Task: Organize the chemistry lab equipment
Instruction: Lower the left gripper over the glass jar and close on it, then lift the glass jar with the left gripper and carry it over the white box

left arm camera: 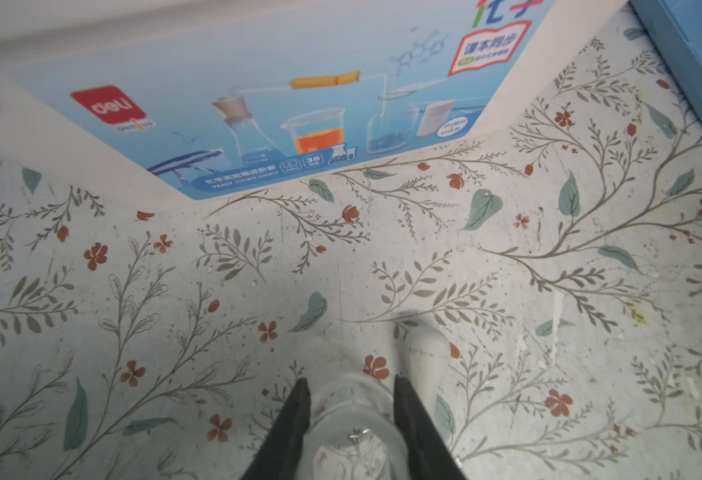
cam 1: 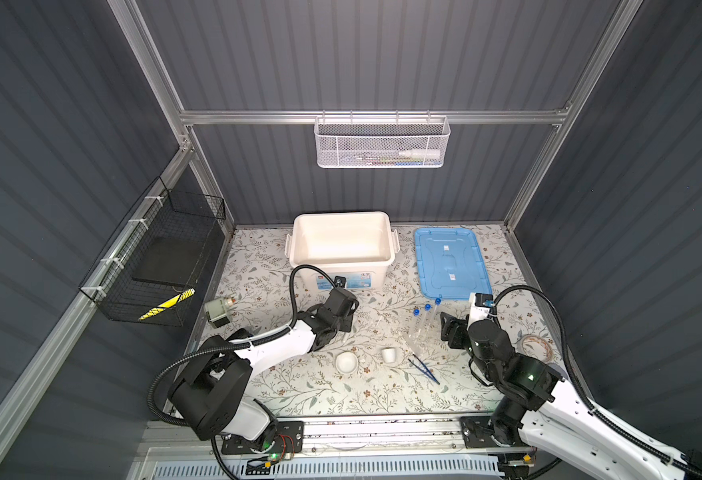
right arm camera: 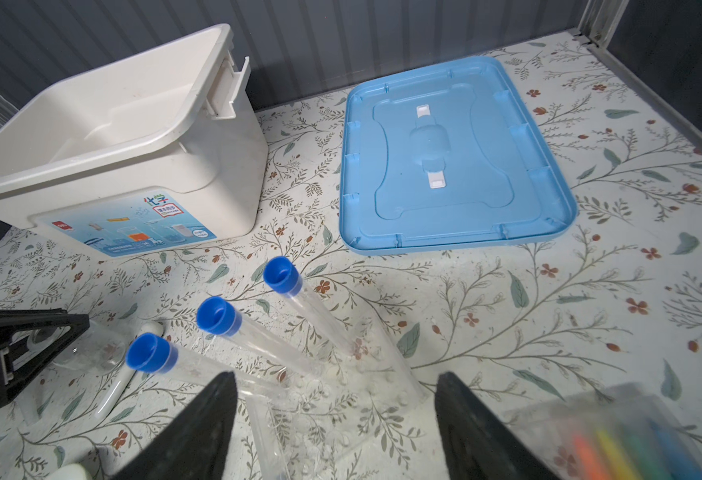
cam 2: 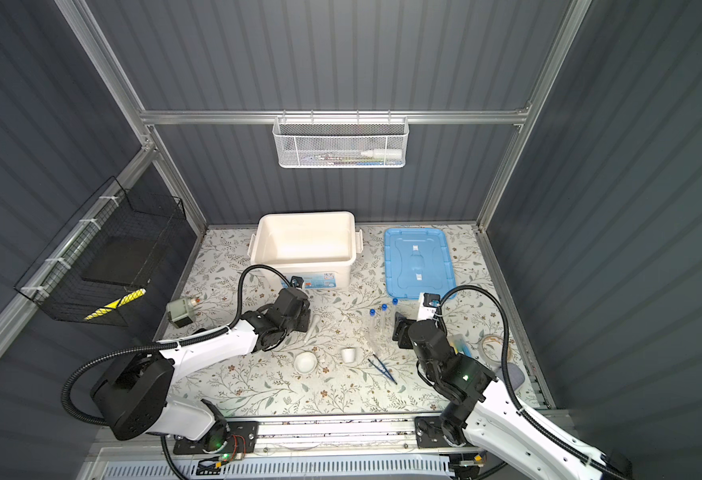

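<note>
My left gripper point(left arm camera: 351, 380) is shut on the neck of the small glass flask point(left arm camera: 353, 419), which stands on the floral mat in front of the white bin; in a top view the gripper point(cam 1: 351, 320) hides the flask. The white pestle point(left arm camera: 422, 353) lies right beside it. My right gripper point(right arm camera: 335, 376) is open, its fingers in the air to the right of the clear rack point(right arm camera: 366, 374). Three blue-capped test tubes point(right arm camera: 217, 316) lean in that rack. The white mortar bowl point(cam 1: 347, 362), small white cup point(cam 1: 388, 354) and blue tweezers point(cam 1: 424, 369) lie nearer the front.
An open white bin point(cam 1: 299, 232) stands at the back, with its blue lid point(cam 1: 451, 264) flat to the right. A pack of coloured highlighters point(right arm camera: 615, 440) lies by my right gripper. A tape roll point(cam 1: 536, 347) sits far right and a small grey device point(cam 1: 218, 311) far left.
</note>
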You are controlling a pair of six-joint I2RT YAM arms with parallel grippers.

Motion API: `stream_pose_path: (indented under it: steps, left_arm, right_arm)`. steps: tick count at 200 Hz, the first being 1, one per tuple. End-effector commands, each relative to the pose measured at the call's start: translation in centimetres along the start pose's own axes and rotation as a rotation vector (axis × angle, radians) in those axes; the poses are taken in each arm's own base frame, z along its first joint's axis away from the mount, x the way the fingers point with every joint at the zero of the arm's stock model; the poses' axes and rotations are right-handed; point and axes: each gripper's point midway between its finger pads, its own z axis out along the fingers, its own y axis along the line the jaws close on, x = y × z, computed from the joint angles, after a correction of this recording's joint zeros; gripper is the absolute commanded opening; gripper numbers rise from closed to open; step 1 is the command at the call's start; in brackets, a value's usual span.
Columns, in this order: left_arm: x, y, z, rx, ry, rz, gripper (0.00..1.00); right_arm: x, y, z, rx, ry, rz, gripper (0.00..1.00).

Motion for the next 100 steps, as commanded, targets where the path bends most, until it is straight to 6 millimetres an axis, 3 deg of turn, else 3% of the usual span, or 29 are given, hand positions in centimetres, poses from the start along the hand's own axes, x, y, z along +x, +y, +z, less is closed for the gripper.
stream_pose_path:
  steps: [1,100]
  left_arm:
    - [-1.5,-0.2,-0.4,0.012,-0.035,0.004,0.27]
    - [-3.2,0.3,-2.5,0.006,-0.078,0.002,0.25]
  right_arm:
    - [0.3,-0.5,0.0,0.009,0.011,-0.014,0.78]
    - [-1.3,-0.3,0.1,-0.001,-0.001,-0.021,0.78]
